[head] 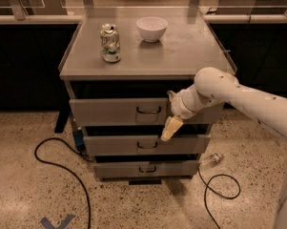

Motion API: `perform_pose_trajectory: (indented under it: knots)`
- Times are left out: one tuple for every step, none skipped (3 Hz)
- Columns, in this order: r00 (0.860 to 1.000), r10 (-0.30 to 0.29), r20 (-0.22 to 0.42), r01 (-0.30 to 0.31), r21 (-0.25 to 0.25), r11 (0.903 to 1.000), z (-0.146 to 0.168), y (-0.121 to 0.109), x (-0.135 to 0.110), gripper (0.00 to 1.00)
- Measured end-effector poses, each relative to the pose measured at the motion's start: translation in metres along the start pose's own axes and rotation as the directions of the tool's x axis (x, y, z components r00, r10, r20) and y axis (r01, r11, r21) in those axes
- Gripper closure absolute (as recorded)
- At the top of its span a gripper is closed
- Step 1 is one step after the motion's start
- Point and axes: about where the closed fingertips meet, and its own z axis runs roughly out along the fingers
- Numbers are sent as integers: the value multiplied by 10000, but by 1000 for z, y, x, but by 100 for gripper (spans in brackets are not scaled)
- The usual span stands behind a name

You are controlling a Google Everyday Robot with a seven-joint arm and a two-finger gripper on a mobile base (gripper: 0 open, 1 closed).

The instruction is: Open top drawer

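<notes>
The top drawer (109,111) is the tallest grey front of the cabinet, with a dark loop handle (148,110) at its middle. Its front stands a little forward of the cabinet body, with a dark gap above it. My gripper (169,128) hangs from the white arm (229,92) just right of and below that handle, in front of the drawer's right part, with its cream fingers (170,128) pointing down toward the middle drawer (143,144). It holds nothing that I can see.
A crushed can (110,43) and a white bowl (151,28) stand on the cabinet top (181,51). The bottom drawer (145,169) sits lowest. Black cables (62,166) loop on the speckled floor at both sides. A clear bottle (211,160) lies at the right. Dark counters stand behind.
</notes>
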Motion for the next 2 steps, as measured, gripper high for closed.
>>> perform_pose_trajectory:
  knots:
    - [10000, 0, 0, 0, -1, 10000, 0, 0, 0, 19]
    - [10000, 0, 0, 0, -1, 10000, 0, 0, 0, 42]
